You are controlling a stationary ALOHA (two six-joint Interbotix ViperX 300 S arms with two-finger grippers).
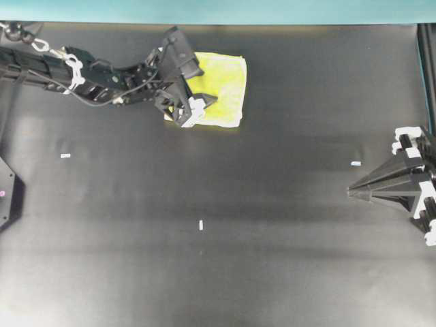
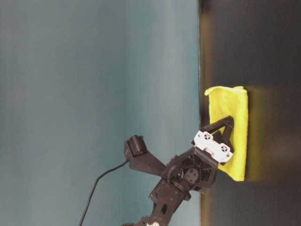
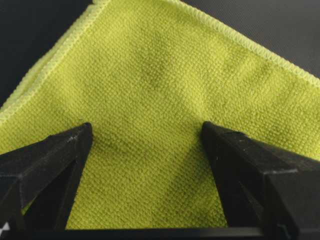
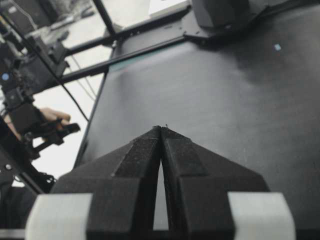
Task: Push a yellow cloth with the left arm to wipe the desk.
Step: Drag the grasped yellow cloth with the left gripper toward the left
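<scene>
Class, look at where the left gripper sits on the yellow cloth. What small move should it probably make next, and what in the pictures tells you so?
Probably slide the cloth across the desk toward its bare middle. The left gripper is open, its fingers spread over the yellow cloth, which lies near the far edge with unwiped surface ahead.

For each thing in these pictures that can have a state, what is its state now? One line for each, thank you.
yellow cloth: lying flat on the desk near the far edge, partly under the left tool.
left tool: open, fingers spread, over the cloth.
right tool: shut, holding nothing, away from the cloth.
desk: matte black, with small white tape marks.
</scene>
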